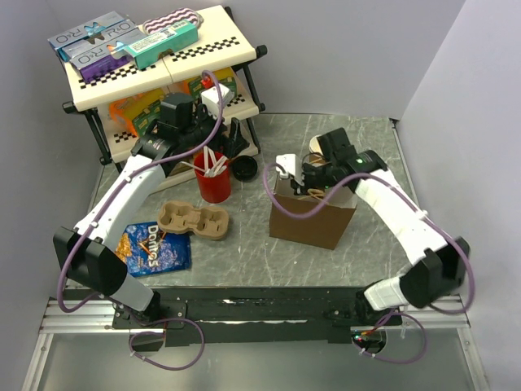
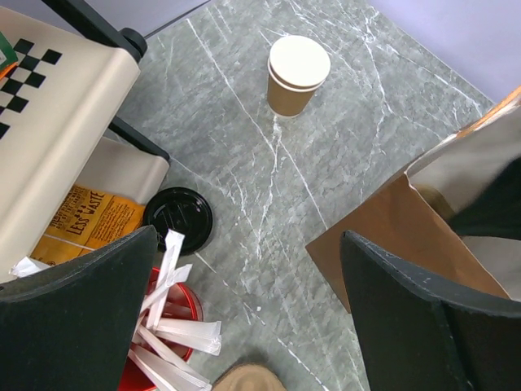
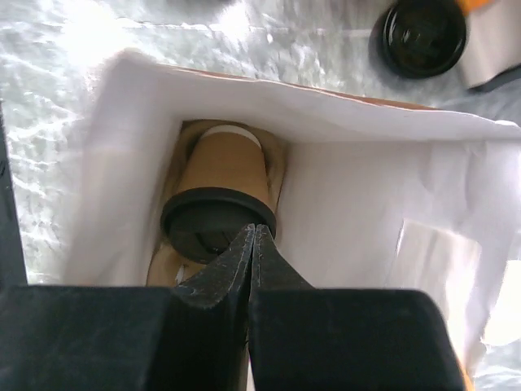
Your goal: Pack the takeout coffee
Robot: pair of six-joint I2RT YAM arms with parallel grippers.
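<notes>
While the takeout coffee [image 3: 220,191] lies tilted inside the paper bag [image 3: 342,204], the step in hand looks like a push to settle it in place.
The right fingers [image 3: 248,257] are pressed together with nothing between them, tips just above the near rim of the cup's black lid. The cup body slants away beneath them, base toward the bag's far wall, not upright. I would reach down through the mouth, clear of the white walls on either side, and press on the cup. The left fingers [image 2: 81,318] are spread wide and empty, the bag beside them. Ahead of them sit another tan cup [image 2: 299,73], a loose black lid [image 2: 179,218] and a red cup [image 2: 167,326] of sticks.
</notes>
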